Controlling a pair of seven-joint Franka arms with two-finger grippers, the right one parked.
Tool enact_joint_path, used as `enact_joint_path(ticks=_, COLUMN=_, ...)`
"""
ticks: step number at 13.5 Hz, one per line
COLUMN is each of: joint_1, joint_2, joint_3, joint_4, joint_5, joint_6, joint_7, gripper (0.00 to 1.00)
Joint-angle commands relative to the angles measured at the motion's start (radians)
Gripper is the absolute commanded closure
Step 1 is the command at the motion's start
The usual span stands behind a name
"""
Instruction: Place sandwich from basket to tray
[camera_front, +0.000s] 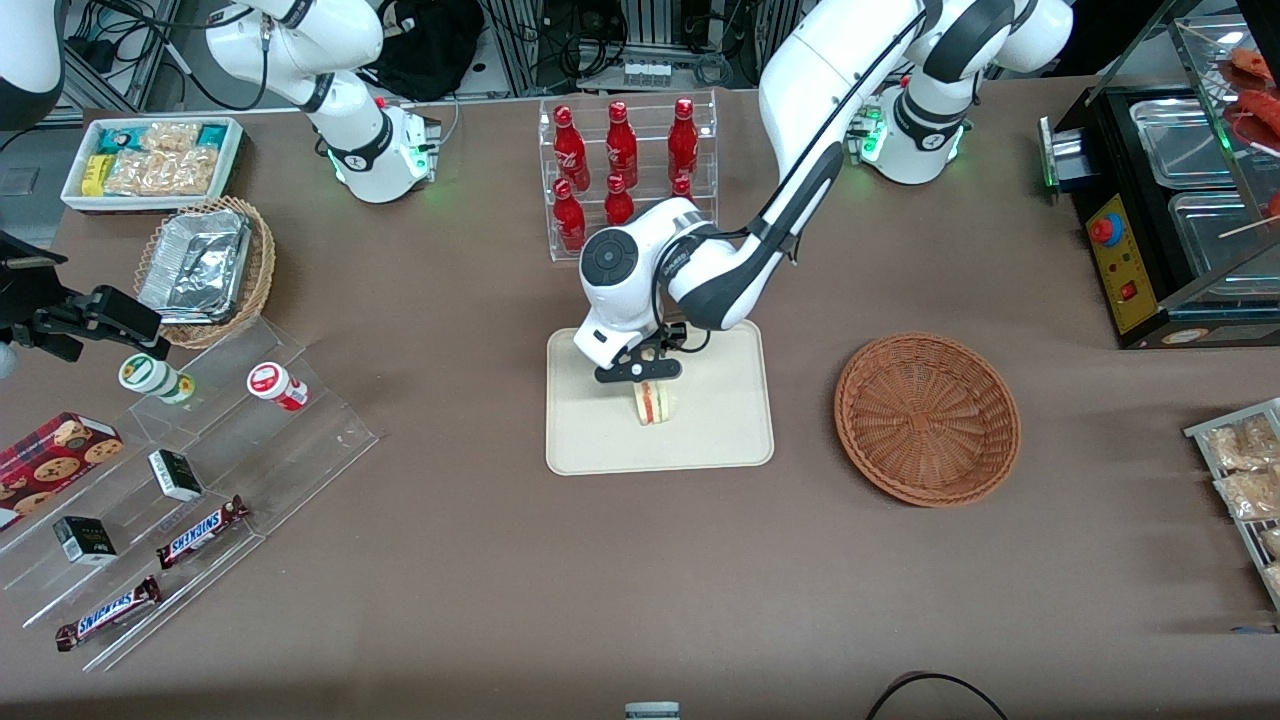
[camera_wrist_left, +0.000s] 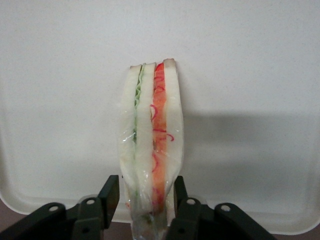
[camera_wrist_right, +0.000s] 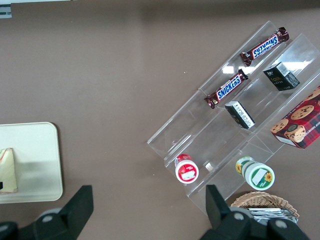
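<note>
Cream tray (camera_front: 720, 440): sandwich (camera_front: 655, 402) upright on it.
End effector (camera_wrist_left: 141, 200): opening around sandwich.
Risk: you release, it topples.

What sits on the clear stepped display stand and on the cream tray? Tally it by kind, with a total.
Snickers chocolate bars: 2
Small black boxes: 2
Round white-capped jars: 2
Red cookie box: 1
Triangular white-bread sandwich: 1, on the cream rectangular tray, with the left hand opening around it
Total: 8
</note>
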Motion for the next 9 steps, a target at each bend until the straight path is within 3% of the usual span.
enact_joint_path(ticks=1, joint_1=-0.01, joint_2=-0.027, joint_3=0.013, joint_4=0.024, joint_5=0.0, joint_6=-0.01, joint_7=-0.017, gripper=0.0)
enact_joint_path(ticks=6, joint_1=0.071, joint_2=-0.241, joint_3=0.016, joint_4=-0.037, joint_5=-0.003, joint_6=-0.036, joint_7=-0.166, gripper=0.0)
enact_joint_path(ticks=9, joint_1=0.152, joint_2=-0.35, joint_3=0.017, joint_4=-0.041, joint_5=-0.004, joint_6=-0.157, joint_7=-0.169, gripper=0.0)
